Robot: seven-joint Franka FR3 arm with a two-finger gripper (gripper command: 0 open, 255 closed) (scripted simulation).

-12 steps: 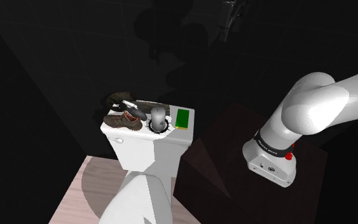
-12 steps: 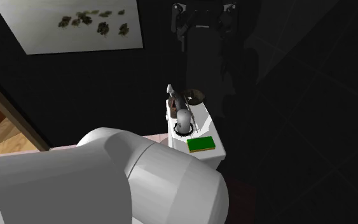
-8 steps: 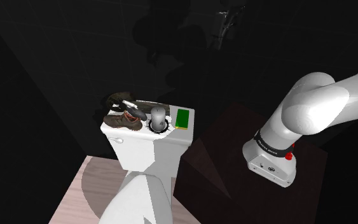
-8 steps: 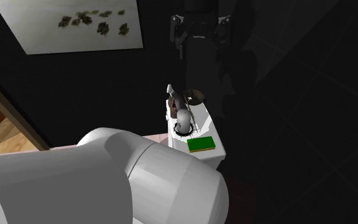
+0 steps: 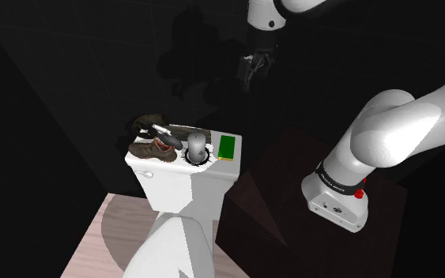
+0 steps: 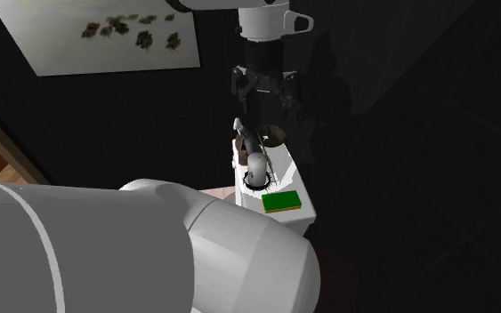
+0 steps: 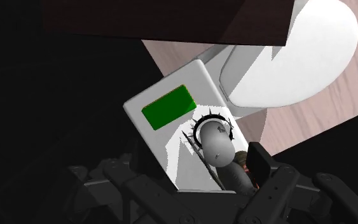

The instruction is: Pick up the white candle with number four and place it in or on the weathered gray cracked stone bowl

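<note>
Pincer (image 6: 264, 92) wide over tank (image 5: 187, 178), candle (image 5: 197, 144) btw shoe (image 5: 153, 148) & green block (image 5: 227, 147), bowl (image 5: 143, 123) behind

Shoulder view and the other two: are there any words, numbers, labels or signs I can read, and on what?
No text can be read in any of the views.
dark band on the arm: small white lettering, too small to read.
pale candle: no numeral shows.
green block: blank.
wall picture: leaf shapes, no words.

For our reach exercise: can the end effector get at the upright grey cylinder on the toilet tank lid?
Probably yes: the end effector hangs open above the lid and nothing covers the cylinder; a brown shoe and green block flank it.
</note>
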